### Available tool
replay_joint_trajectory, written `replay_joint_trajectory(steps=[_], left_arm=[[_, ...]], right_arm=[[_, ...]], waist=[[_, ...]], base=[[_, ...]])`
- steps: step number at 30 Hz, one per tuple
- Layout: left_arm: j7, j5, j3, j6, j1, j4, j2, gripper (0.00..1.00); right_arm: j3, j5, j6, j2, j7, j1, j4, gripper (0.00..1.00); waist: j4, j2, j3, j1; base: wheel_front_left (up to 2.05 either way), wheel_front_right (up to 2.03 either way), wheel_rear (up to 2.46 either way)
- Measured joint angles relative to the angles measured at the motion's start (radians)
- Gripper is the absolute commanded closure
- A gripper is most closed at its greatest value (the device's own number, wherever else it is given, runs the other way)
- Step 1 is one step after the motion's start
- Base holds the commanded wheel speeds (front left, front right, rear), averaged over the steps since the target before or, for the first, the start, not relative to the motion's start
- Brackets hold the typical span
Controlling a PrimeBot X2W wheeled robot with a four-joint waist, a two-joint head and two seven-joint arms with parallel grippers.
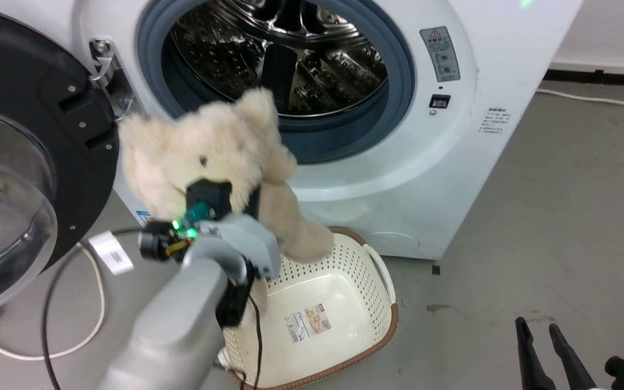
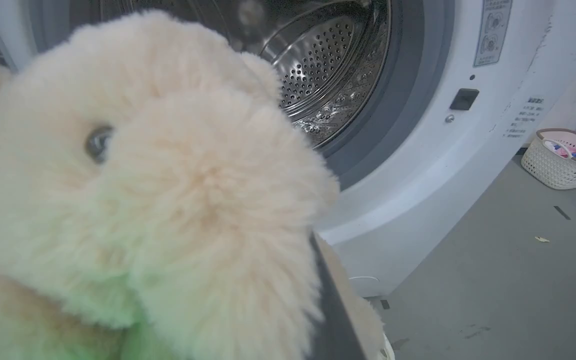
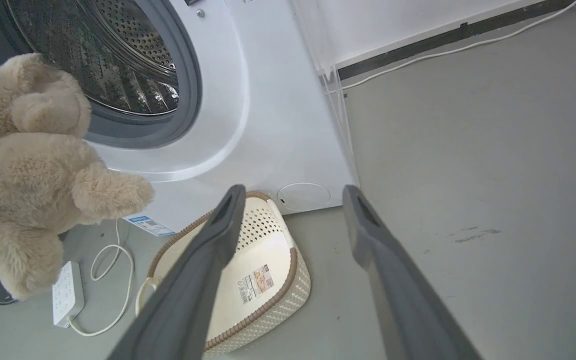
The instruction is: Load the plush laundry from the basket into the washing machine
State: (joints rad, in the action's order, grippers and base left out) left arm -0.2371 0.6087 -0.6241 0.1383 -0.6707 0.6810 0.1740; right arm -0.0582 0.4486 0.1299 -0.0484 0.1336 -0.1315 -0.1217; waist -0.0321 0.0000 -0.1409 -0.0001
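**Plush laundry** [image 1: 220,151]. Cream-beige, shaggy, one dark eye showing. Hangs clear of the floor, above the 11 o'clock corner of the basket [image 1: 379,265] and in front of the 7 o'clock edge of the washing machine [image 1: 453,162] opening. Head uppermost, one limb dangling toward the basket rim. Not yet inside the drum [image 1: 290,54].

**Left gripper** [image 1: 225,187]. Pressed together on the plush laundry, buried in fur just below the face. Plush at 12 o'clock of the wrist in the head view. In the left wrist view, fur from 9 o'clock to centre, with one dark finger [image 2: 333,310] edging out at 5 o'clock. Green wrist light tinting the lower fur.

**Right gripper** [image 3: 293,192]. Spread wide, holding nothing. Low at 5 o'clock in the head view, well apart from the plush. Plush at 9 o'clock of its fingers in the right wrist view, basket at 6 o'clock beneath the left finger.

**Basket**. Cream, perforated, brown rim, white handle. Stands on the grey floor [image 1: 561,216] just beside the washer's base. Label sticker [image 1: 311,322] on its bottom.

**Washing machine**. White, front-loading, grey ring round the opening. Door [image 1: 30,162] swung open at 9 o'clock.

**Sundries**. White power strip [image 3: 68,295] and white cable [image 1: 95,319] on the floor at 9 o'clock of the basket. Second basket [image 2: 558,165] with coloured items at 3 o'clock in the left wrist view.
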Motion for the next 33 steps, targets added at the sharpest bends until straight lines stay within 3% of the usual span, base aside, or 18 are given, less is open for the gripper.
replay_joint_trajectory(steps=[12, 23, 33], left_arm=[[0.008, -0.024, 0.021, -0.008, -0.23, 0.011, 0.024, 1.0], [-0.002, -0.06, 0.039, -0.027, -0.465, 0.087, 0.046, 1.0], [-0.01, -0.097, 0.072, -0.035, -0.701, 0.137, 0.121, 1.0]], right_arm=[[-0.014, -0.009, 0.0, 0.0, -0.012, 0.041, 0.038, 0.0], [0.005, -0.009, 0.0, 0.0, -0.004, 0.138, 0.048, 0.0], [0.037, 0.005, 0.0, 0.0, 0.038, 0.196, 0.034, 0.0]], waist=[[0.031, 0.0, -0.119, 0.0002], [0.102, 0.0, -0.301, 0.0003], [0.178, 0.0, -0.481, 0.0003]], base=[[0.0, 0.0, 0.0], [0.0, 0.0, 0.0], [0.0, 0.0, 0.0]])
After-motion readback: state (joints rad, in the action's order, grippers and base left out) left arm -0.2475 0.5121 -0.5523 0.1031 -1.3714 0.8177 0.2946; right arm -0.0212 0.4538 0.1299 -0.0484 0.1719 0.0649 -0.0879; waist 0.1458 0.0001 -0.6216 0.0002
